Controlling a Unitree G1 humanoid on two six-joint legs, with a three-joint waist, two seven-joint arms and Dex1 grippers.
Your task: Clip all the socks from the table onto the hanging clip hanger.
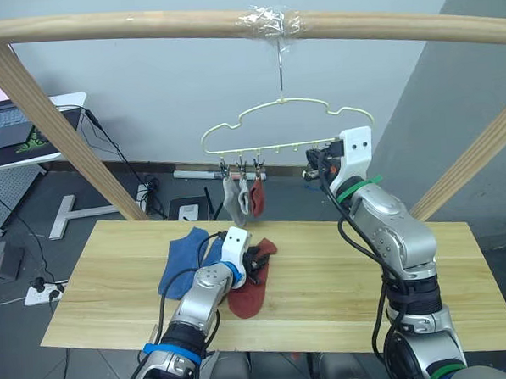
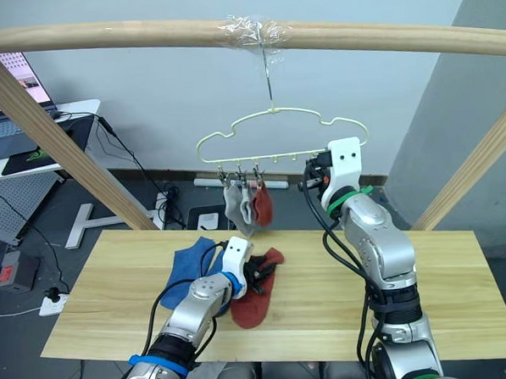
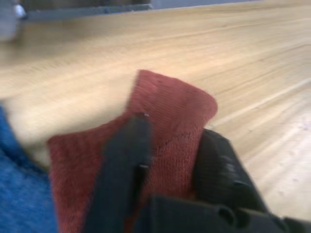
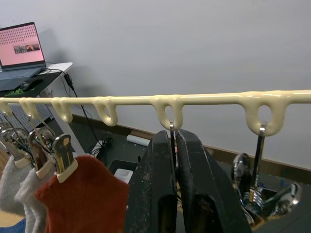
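Left end effector (image 3: 167, 160) closing on rust-red sock (image 3: 170, 109); right end effector (image 4: 176, 167) squeezing clip (image 4: 171, 138).

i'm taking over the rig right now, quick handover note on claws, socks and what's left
Left claw: closing on the rust-red sock lying on the table.
Right claw: raised at the clip hanger, shut on the wire of an empty clip.
Done: two grey socks and one red sock hang from the hanger's left clips.
Left: the table's red sock and the blue socks beside it, to go on the free clips.
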